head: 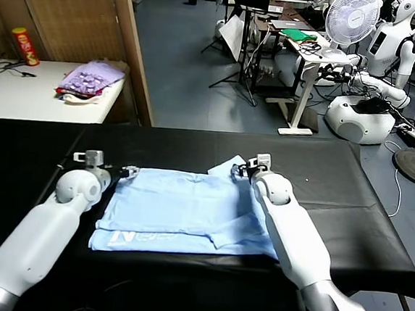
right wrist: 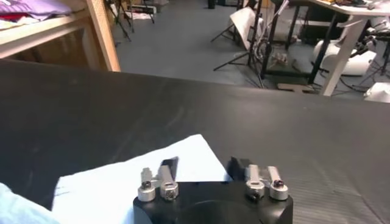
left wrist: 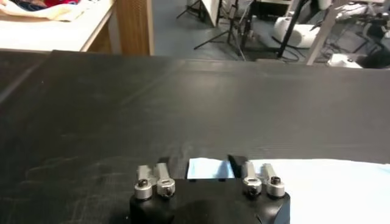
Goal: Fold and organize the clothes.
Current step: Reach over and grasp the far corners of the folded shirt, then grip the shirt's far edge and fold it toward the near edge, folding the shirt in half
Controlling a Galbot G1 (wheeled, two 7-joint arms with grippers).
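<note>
Both hands are at the T-shirt's (head: 181,211) far edge, left hand (head: 128,170) and right hand (head: 241,170) closing on its corners, likely for folding.

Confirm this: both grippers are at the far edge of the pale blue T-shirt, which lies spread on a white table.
Not quite. The table under the pale blue T-shirt is black, as the head view shows; the white table stands farther back. The rest holds: the left gripper and right gripper are both at the shirt's far edge.
</note>
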